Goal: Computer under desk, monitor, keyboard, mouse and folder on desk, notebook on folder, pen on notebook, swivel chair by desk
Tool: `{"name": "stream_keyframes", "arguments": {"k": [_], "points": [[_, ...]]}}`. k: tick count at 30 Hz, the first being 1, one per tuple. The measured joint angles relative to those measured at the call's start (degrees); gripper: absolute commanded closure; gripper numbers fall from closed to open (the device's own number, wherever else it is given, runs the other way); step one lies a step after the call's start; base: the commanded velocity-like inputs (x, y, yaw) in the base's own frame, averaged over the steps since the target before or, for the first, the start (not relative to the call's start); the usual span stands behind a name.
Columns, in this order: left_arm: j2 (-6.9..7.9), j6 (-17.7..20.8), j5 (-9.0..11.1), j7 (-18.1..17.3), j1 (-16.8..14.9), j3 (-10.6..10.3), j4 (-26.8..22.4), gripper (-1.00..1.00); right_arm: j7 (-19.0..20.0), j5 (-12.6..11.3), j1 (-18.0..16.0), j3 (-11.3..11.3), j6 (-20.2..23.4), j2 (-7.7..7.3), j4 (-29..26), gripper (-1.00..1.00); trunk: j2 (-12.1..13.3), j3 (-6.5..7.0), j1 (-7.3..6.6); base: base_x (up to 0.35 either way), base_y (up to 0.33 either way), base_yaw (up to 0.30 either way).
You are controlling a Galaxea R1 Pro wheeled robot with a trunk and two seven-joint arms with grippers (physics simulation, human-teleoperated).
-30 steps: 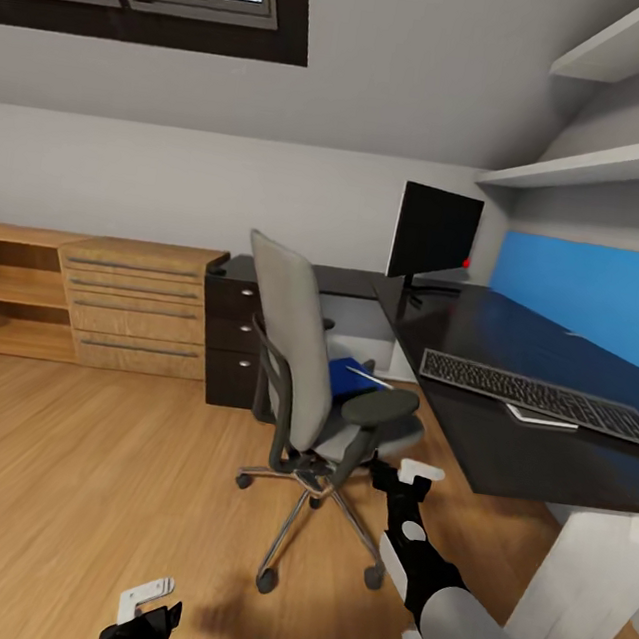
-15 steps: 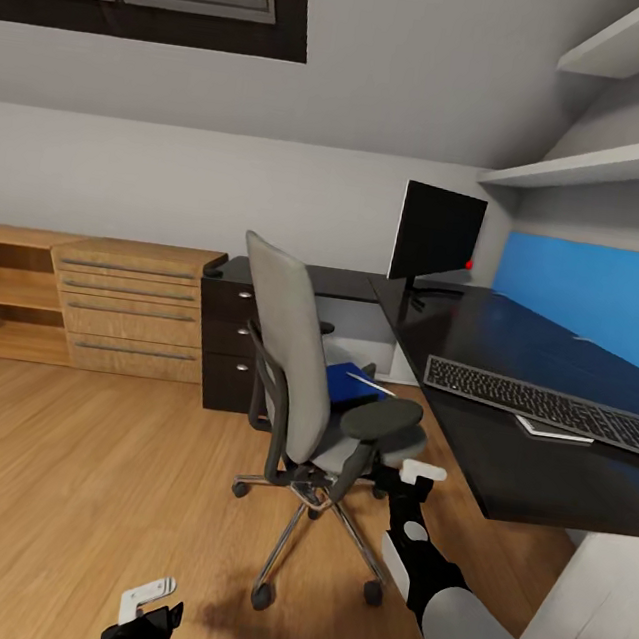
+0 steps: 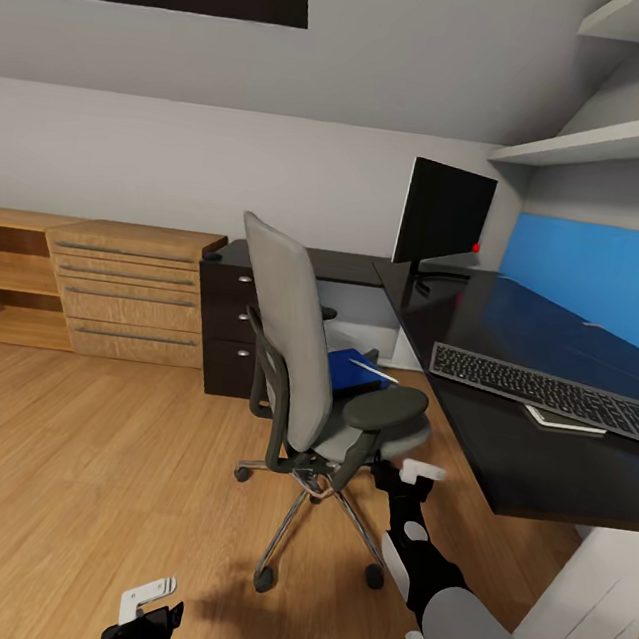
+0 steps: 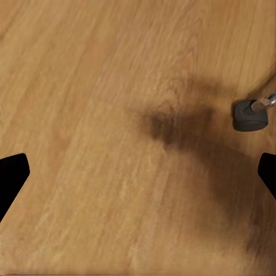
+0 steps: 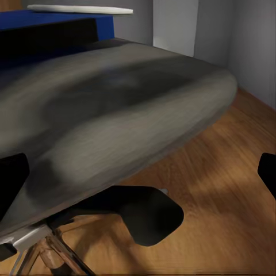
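One wooden drawer chest point(image 3: 127, 289) stands at the left wall, then one grey chair point(image 3: 317, 380) drawn up between it and the black desk point(image 3: 512, 385). One blue folder point(image 3: 353, 369) lies on the seat with a white pen point(image 3: 371, 370) on top. On the desk: one monitor point(image 3: 444, 215), one keyboard point(image 3: 552, 393), one notebook point(image 3: 563, 420) beside it. The left gripper point(image 3: 146, 604) hangs over the floor, spread wide, holding nothing; the right gripper point(image 3: 418, 474) sits by the seat's front, fingers apart and empty.

I see the swivel chair point(image 3: 315, 390) at my 12 o'clock, folder point(image 3: 356, 372) on its seat; the desk point(image 3: 512, 385) at 2 o'clock carries keyboard point(image 3: 552, 393) and monitor point(image 3: 444, 218) behind.
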Motion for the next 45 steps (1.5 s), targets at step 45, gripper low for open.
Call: {"name": "stream_keyframes", "arguments": {"k": [45], "points": [[0.1, 0.0, 0.1, 0.0, 0.0, 0.0, 0.0, -1.0, -0.4, -0.2, -0.1, 0.0, -8.9, 3.43, 0.6, -1.0, 0.0, -1.23, -0.01, 0.0, 0.0, 0.109]]}}
